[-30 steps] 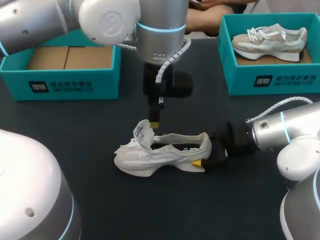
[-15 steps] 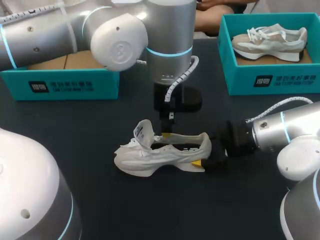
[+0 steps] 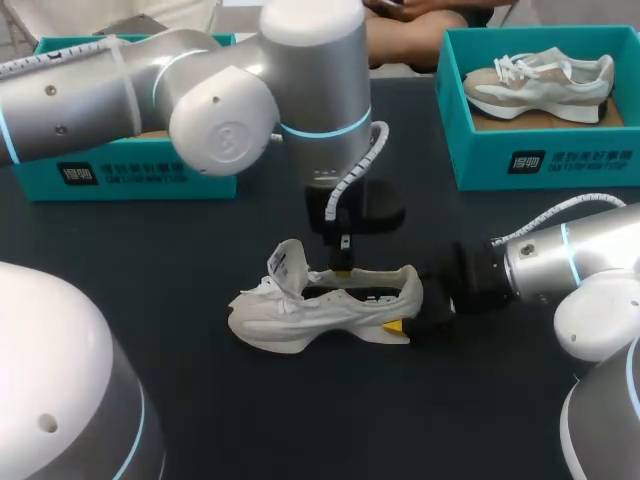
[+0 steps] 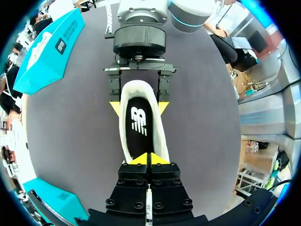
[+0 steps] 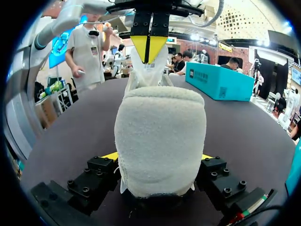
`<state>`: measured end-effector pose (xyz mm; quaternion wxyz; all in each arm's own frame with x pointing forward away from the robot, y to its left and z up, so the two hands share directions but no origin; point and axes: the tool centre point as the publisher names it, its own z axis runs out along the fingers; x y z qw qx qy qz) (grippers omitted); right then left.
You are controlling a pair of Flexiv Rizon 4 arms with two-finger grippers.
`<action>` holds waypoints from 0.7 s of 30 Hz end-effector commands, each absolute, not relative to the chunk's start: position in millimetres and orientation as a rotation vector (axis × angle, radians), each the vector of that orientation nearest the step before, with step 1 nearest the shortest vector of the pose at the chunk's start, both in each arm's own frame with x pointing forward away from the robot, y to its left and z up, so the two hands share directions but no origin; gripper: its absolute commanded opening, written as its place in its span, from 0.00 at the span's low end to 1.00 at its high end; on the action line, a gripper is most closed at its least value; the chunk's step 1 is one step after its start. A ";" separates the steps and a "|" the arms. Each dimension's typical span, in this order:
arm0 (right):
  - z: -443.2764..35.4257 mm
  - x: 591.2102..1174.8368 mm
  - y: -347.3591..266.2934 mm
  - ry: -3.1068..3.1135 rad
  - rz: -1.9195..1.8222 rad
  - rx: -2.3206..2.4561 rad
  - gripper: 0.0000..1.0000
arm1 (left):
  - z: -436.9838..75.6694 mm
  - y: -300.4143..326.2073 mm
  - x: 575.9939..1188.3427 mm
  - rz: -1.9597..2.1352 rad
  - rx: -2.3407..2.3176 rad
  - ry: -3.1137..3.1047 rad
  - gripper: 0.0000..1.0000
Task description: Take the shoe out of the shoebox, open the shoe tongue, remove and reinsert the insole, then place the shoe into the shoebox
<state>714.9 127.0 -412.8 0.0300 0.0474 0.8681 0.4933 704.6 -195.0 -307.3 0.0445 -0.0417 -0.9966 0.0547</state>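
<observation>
A white shoe [image 3: 315, 310] stands upright on the dark table, toe to the left, its tongue [image 3: 287, 265] pulled up. In the left wrist view its black insole [image 4: 139, 125] lies inside. My left gripper [image 3: 342, 268] points straight down at the shoe's mouth, just behind the tongue. Its yellow tips [image 4: 150, 159] are pressed together, shut, and I see nothing between them. My right gripper [image 3: 405, 318] comes in from the right, shut on the shoe's heel [image 5: 160, 136], one finger on each side.
A teal shoebox [image 3: 120, 172] stands at the back left, partly hidden by my left arm. Another teal box [image 3: 540, 160] at the back right holds a second shoe [image 3: 540, 80]. Bare table lies in front of the shoe.
My left gripper has moved to the right and down, from beside the raised tongue to the shoe's mouth. The shoe and the right arm have stayed put.
</observation>
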 end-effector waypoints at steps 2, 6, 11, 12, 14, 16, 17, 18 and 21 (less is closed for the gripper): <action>-418.3 715.5 129.7 2.679 1.512 0.149 0.00 | -307.2 -193.2 703.7 0.172 -0.129 -3.047 0.00; -418.3 715.5 129.7 2.679 1.512 0.149 0.00 | -310.6 -196.1 703.5 0.187 -0.140 -3.036 0.00; -418.3 715.5 129.7 2.679 1.512 0.149 0.00 | -321.8 -207.3 705.4 0.268 -0.173 -3.032 0.00; -418.3 715.5 129.7 2.679 1.512 0.149 0.00 | -324.8 -209.0 705.8 0.265 -0.175 -3.027 0.00; -418.3 715.5 129.7 2.679 1.512 0.149 0.00 | -328.8 -210.7 707.0 0.272 -0.175 -3.021 0.00; -418.3 715.5 129.7 2.679 1.512 0.149 0.00 | -333.7 -212.2 709.1 0.278 -0.175 -3.012 0.00; -418.3 715.5 129.7 2.679 1.512 0.149 0.00 | -336.6 -213.3 710.4 0.284 -0.173 -3.007 0.00; -418.3 715.5 129.7 2.679 1.512 0.149 0.00 | -339.4 -214.4 711.7 0.284 -0.172 -3.003 0.00; -418.3 715.5 129.7 2.679 1.512 0.149 0.00 | -349.0 -219.0 716.2 0.291 -0.168 -2.991 0.00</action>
